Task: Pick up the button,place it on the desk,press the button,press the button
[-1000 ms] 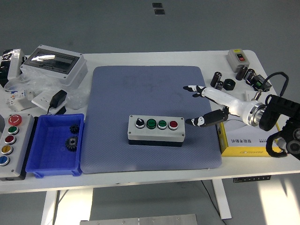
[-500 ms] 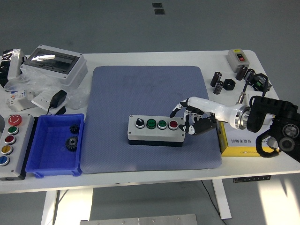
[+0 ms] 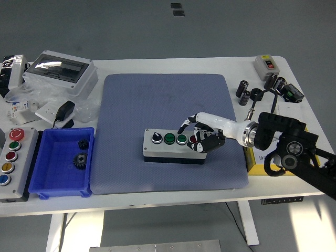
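You're looking down on a white table (image 3: 157,65) w/ a big blue-grey mat (image 3: 168,100) covering its middle. The button box (image 3: 175,146), grey w/ four controls in a row, sits flat on the mat just below centre, toward 6 o'clock, so the pick-and-place part looks done.

What changed: a sec ago your right hand (image 3: 202,135) was off at 3 o'clock, fingers spread, the lower fingertip right beside the box. Half a sec ago it had closed in to the box's right end. Now it's over that end, covering the red button; the green buttons (image 3: 175,138) and the black knob (image 3: 156,137) to its left are still in plain sight. Fingers are curled downward, one pointing out toward the green pair; they grip nothing. Can't tell if a fingertip is actually pushing the red button or just hovering, since the hand hides it.

Read that as the first press starting or under way; a second press would still be owed.

Left hand isn't in view.

Smaller stuff: blue bin (image 3: 50,181) w/ two black gears at 9 o'clock, another button panel (image 3: 13,157) at the far left edge, yellow box (image 3: 260,163) at 4 o'clock under the right arm.
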Controlling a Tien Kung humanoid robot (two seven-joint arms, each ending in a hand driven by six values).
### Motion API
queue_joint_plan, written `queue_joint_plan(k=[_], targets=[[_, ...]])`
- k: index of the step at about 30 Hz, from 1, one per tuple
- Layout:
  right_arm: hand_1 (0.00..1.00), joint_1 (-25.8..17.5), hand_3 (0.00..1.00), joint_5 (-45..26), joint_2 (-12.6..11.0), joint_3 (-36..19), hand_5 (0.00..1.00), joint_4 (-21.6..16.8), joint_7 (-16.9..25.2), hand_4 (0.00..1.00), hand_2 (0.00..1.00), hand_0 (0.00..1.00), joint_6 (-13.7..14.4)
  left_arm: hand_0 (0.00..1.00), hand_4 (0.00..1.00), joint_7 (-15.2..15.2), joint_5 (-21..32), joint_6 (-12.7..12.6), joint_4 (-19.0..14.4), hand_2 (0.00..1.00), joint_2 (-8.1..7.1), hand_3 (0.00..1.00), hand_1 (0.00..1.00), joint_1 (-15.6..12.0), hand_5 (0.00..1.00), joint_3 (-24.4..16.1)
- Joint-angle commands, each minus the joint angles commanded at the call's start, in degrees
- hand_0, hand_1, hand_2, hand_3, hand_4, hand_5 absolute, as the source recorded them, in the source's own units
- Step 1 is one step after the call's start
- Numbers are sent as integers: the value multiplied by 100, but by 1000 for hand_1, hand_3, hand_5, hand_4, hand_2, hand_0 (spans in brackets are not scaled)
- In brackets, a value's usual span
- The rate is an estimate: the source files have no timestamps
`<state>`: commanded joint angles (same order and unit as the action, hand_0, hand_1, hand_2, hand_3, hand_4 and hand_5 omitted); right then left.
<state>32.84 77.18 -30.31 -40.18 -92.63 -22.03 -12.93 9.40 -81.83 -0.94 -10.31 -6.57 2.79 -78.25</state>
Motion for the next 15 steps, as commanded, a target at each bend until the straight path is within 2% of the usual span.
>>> queue_joint_plan(k=[6,15], targets=[[103,-52,700,95,42,87,2,182,2,539,234,61,49,625,604,-6,7,-1,0,528,0,595,595,-5,448,8],[100,-64,695,227,73,236,2,233,8,540,224,60,118,625,605,-25,17,-1,0,526,2,595,595,2,451,24]])
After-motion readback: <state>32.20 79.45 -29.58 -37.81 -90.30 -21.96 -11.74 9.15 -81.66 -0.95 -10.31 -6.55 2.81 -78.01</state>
